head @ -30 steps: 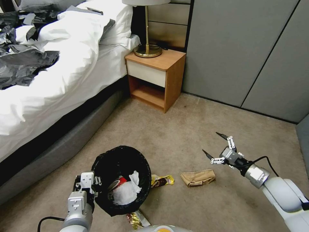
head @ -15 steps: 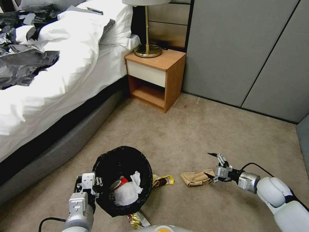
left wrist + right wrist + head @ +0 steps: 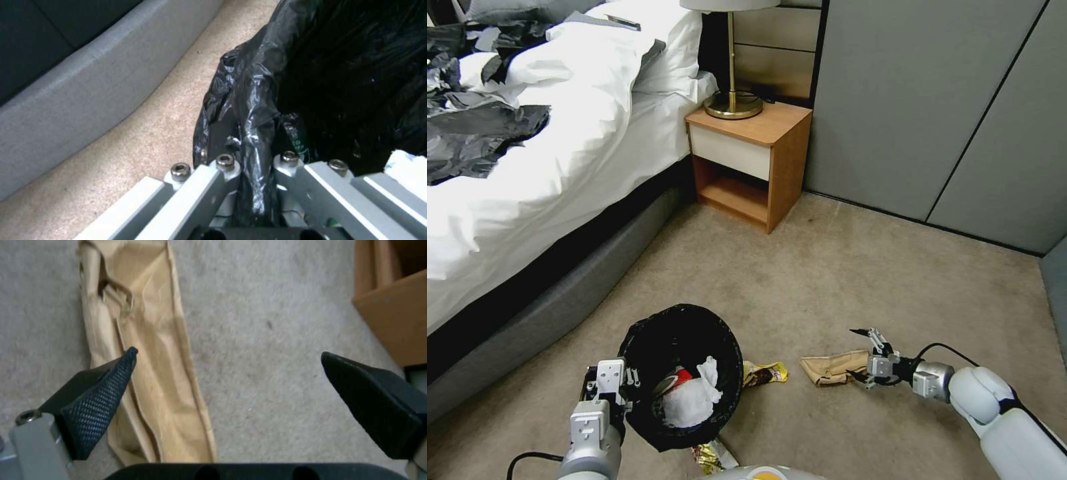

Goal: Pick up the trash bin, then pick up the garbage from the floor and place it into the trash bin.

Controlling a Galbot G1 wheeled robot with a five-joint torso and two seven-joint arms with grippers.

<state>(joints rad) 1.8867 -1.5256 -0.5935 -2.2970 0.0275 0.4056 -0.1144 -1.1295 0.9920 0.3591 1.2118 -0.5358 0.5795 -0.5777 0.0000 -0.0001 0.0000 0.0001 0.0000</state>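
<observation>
We are holding our right gripper point(image 3: 862, 356) low over the carpet point(image 3: 827, 280) with its two black textured fingertips point(image 3: 100, 393) spread wide and gripping nothing; in the right wrist view one tip is overlapping the long edge of the crumpled brown paper bag point(image 3: 146, 373) while the other is hanging over bare carpet well to the side, so the bag is sitting off-centre in the opening. From the head view that gripper is reaching in at the bag's right-hand end. We are judging that the step in hand is the pickup of this bag: the next move is calling for the jaws to be shifted so both tips straddle the flat paper, lowered to the floor, and closed. The bag is lying flat and creased lengthwise, tan, with a torn, folded end, so we are expecting it to be thin and hard to pinch without scraping the pile. Farther out, our left gripper point(image 3: 610, 387) is closed on the black liner at the rim of the trash bin point(image 3: 680, 367), holding it tilted near the bed base point(image 3: 547, 313); white tissue and a red-white packet are already lying inside. A yellow snack wrapper point(image 3: 766, 373) is lying just beside the bin, between it and the bag, and another gold wrapper point(image 3: 714, 457) is peeking from under the bin's near edge.
</observation>
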